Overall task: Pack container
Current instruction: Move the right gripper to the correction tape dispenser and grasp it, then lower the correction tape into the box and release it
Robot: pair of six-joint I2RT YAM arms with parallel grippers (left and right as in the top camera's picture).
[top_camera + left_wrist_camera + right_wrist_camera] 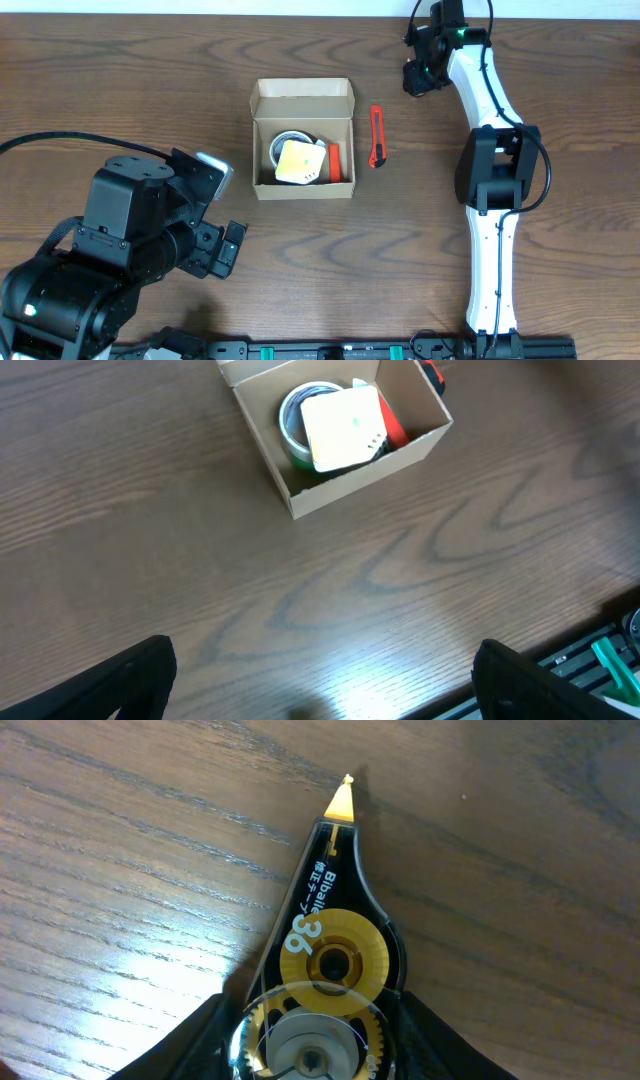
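Note:
The container (302, 98), a tan cardboard box with its lid flap open, sits at the table's middle and holds a tape roll (285, 143), a yellow-white pad (301, 163) and a red item (335, 160); it also shows in the left wrist view (345, 485). My right gripper (418, 78) at the far right is shut on a black-and-yellow correction tape dispenser (328, 960), its tip pointing at the wood. My left gripper (320, 690) is open and empty over bare table at the near left.
A red utility knife (377, 135) lies on the table just right of the box. The right arm (495, 170) stretches from the near edge to the far right. A rail (380, 350) runs along the near edge.

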